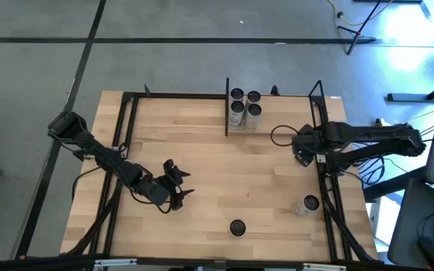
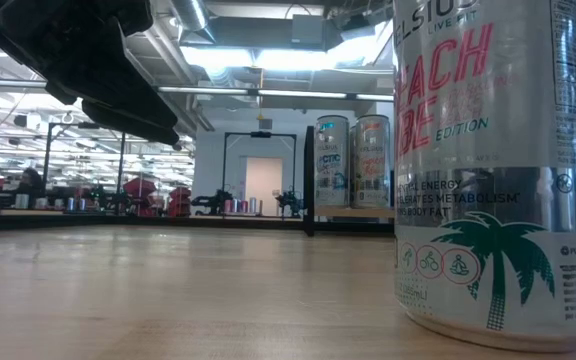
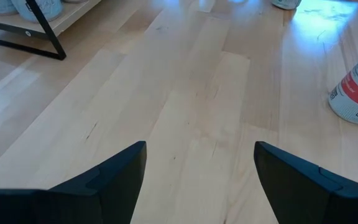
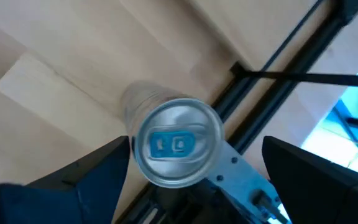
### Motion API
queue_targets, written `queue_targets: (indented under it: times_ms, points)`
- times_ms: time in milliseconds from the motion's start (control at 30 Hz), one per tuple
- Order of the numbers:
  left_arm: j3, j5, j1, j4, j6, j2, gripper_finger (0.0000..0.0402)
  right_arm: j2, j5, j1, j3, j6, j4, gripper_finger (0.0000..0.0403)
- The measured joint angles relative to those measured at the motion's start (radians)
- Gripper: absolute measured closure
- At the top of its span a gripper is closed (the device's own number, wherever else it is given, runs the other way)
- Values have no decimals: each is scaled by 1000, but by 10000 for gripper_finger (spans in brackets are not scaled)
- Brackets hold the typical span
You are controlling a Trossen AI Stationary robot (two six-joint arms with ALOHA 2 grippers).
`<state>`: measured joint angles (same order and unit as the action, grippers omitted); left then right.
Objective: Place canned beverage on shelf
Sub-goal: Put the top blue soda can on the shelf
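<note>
A silver can [image 1: 306, 205] stands upright near the table's right edge. In the right wrist view I see its top [image 4: 178, 143] from above. My right gripper [image 1: 301, 154] hangs open above the table, on the far side of this can, its fingers clear of it. A second can [image 1: 237, 227] stands by the near edge, large in the low view [image 2: 488, 170]. Several cans [image 1: 244, 104] stand on the shelf [image 1: 277, 105] at the far middle. My left gripper [image 1: 181, 184] waits open over the table's left half, with nothing between its fingers [image 3: 199, 149].
Black frame rails run along the table's sides, one [image 4: 272, 56] right beside the right-hand can. The shelf's black posts [image 1: 227, 105] [image 1: 319, 98] stand at its ends. Bare wood lies between the two arms.
</note>
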<state>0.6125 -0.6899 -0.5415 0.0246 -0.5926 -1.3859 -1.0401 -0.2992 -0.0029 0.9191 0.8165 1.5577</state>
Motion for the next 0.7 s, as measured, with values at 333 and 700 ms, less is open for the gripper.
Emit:
queue_targets:
  times_ms: [333,700]
  points:
    - [0,0,0,0,0,0,111,-1,58,-18,-65,-71,-101,55]
    - [0,0,0,-1,3,0,111,-18,67,-18,-117,-96,-153,117]
